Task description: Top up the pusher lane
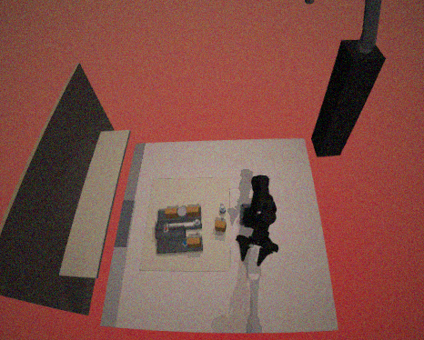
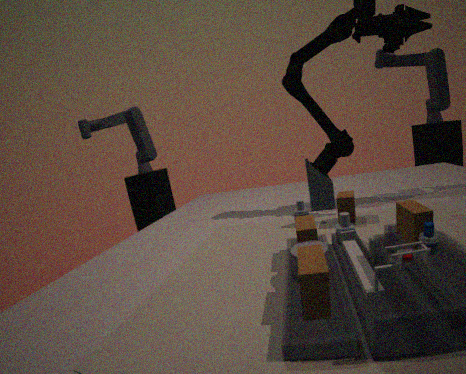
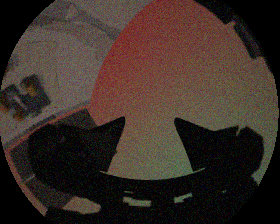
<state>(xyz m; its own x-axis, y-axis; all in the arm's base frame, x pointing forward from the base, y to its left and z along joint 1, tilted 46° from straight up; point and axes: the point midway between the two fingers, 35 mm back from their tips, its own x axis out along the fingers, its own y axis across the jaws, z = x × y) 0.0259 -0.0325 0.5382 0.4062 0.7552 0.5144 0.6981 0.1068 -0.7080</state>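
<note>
Clearly the end effector [image 2: 417,17] is hanging high above the surface [image 2: 150,280], its two dark fingers standing spread wide with nothing between them; through the gap the wrist view is showing only the reddish floor and a corner of the pale surface. The arm [image 2: 310,95] is rising in a tall arch from its foot at the far side of the fixture, so the whole job is lying well below and ahead of the end effector.

Down there the grey lane fixture [image 1: 165,241] is carrying several amber blocks [image 1: 194,241] and a pale bar along its middle. Just beside it, on the end effector's side, a small amber piece [image 1: 220,225] and a pale bottle-like piece [image 1: 222,209] are standing loose on the surface; at this size it cannot be told which is the matching jar, nor which lane is the sprung one. They are standing apart from the fixture, probably so that fingers can close around either one from above.

Judging by this, the pick is not yet begun: the end effector needs to descend toward the loose pieces, keeping its fingers apart.
</note>
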